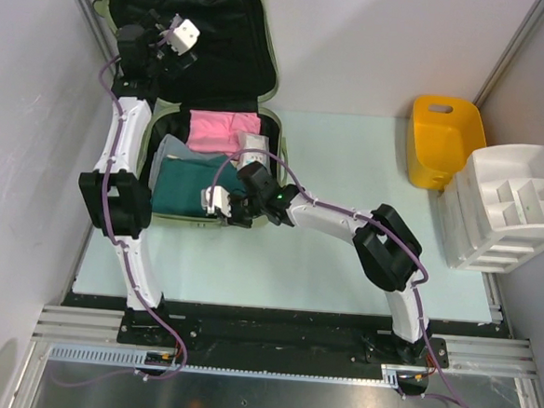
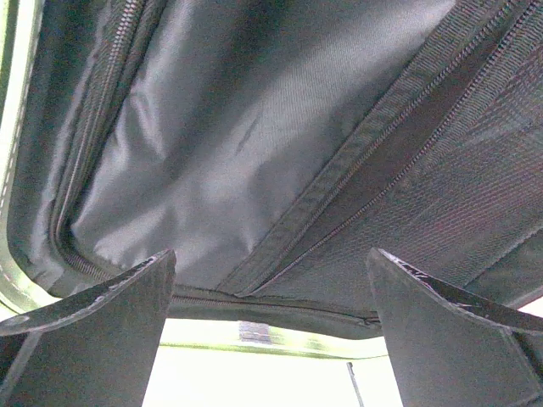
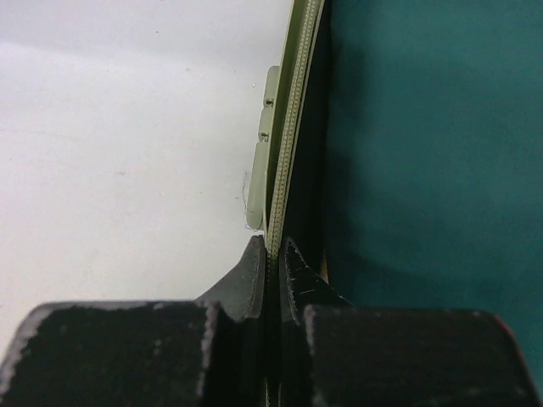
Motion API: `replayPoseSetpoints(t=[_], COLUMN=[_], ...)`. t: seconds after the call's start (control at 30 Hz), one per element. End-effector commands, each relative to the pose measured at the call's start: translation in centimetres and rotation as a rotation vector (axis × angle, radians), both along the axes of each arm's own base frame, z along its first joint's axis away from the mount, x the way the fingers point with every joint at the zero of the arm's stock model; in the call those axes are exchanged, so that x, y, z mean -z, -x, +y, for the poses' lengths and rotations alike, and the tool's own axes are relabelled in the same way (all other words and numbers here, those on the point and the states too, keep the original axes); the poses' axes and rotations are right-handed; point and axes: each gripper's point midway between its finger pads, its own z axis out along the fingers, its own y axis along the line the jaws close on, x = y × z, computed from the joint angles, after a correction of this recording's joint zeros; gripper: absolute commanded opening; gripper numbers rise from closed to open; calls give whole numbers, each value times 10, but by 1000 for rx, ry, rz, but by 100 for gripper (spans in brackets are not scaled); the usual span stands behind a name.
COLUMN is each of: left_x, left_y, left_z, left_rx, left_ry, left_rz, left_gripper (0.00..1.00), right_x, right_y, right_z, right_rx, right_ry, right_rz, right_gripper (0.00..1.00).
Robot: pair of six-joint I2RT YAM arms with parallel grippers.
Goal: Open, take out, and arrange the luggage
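We find the luggage [image 1: 228,56], a large pale sage-green hard-shell suitcase with rounded corners and black fabric lining, lying open at the far left of the pale green table [image 1: 358,173]. Its long axis runs away from the arm bases. The lid half is farthest out and the packed half is nearer to us. A folded teal cloth [image 1: 182,186] fills the near part of the packed half, and a pink cloth [image 1: 221,130] lies beyond it.

The right gripper [image 1: 219,203] sits at the near rim of the packed half. In its wrist view the right gripper [image 3: 273,248] is clenched on that sage rim with the zipper edge between the fingers. The rim runs straight ahead from the jaws. The teal cloth [image 3: 424,153] lies just inside it on one side and the bare table [image 3: 119,153] on the other. We cannot quite tell whether the inner finger also catches a fold of lining.

The left gripper [image 1: 177,37] hangs up in the lid half. Its wrist view shows it released, fingers wide apart, with only black lining [image 2: 254,127] ahead and nothing between them.

We judge that the case is open and still packed. The right arm is nearer the clothes, but its grip is on the shell.
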Motion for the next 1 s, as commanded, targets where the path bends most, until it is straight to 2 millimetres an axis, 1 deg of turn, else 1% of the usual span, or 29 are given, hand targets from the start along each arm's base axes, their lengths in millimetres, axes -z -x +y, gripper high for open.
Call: replayPoseSetpoints(t=[0.0,0.07,0.1,0.13,0.17,0.2,0.23,0.27,0.3,0.33,0.37,0.4,0.43,0.47,0.5,0.53,0.57,0.6,0.63,0.67,0.7,0.73,0.77,0.8,0.83,0.87,0.9,0.93,0.97], left_x=[-28,-26,-35,-29,-32,-34,-36,-36,-37,-37,-35,-38,-16,-36,-34,-15,-29,-27,-9,-18,-17,-1,1,3,7,9,17,21,24], left_y=[4,7,14,17,23,31,46,54,63,81,90,102,113,138,149,162,184,195,208,228,240,249,259,272,279,286,295,299,302], left_z=[-7,-8,-10,-14,-16,-22,-27,-30,-31,-34,-34,-35,-37,-39,-41,-43,-44,-47,-48,-52,-56,-58,-62,-64,-66,-69,-72,-73,-74], left_rx=[5,12,20,30,39,66,82,94,96,95,91,88,87,93,91,79,79,76,66,88,93,89,102,96,92,100,104,104,103], left_ry=[22,37,47,83,96,108,126,136,150,189,210,225,256,268,281,324,343,383,401,411,439,459,475,514,536,553,573,581,590], left_rz=[-68,-59,-70,-48,-46,-39,-22,-13,-4,28,49,63,137,111,128,199,179,199,255,242,256,306,320,328,348,359,387,395,402], left_gripper=[100,100,100,100,100,100,100,100,100,100,100,100,100,100,100,100,100,100,100,100,100,100,100,100,100,100,100,100,100], right_x=[-7,-7,-8,-9,-11,-19,-27,-33,-42,-59,-68,-80,-99,-112,-125,-135,-160,-171,-182,-198,-202,-204,-208,-209,-208,-201,-200,-198,-188], right_y=[47,47,47,44,41,38,35,29,24,22,13,8,5,0,-8,-14,-18,-33,-40,-45,-67,-76,-90,-101,-127,-136,-145,-167,-174], right_z=[11,11,11,10,9,10,10,9,9,9,5,4,0,-4,-10,-16,-26,-40,-50,-63,-88,-103,-127,-145,-184,-207,-228,-270,-292], right_rx=[-119,-113,-104,-90,-75,-60,-34,-13,5,26,56,74,93,129,161,193,247,300,335,372,461,513,603,674,782,851,912,1024,1082], right_ry=[7,8,9,9,8,-13,-29,-44,-67,-97,-114,-138,-172,-193,-221,-244,-289,-311,-329,-356,-356,-356,-351,-360,-367,-346,-340,-330,-297], right_rz=[71,69,75,73,73,68,81,76,65,64,58,49,36,38,33,33,40,37,40,40,61,66,58,85,86,103,105,84,89], right_gripper=[0,0,2,12,35,48,58,70,74,77,85,89,91,94,95,95,96,96,96,96,96,96,96,95,95,94,94,93,93])
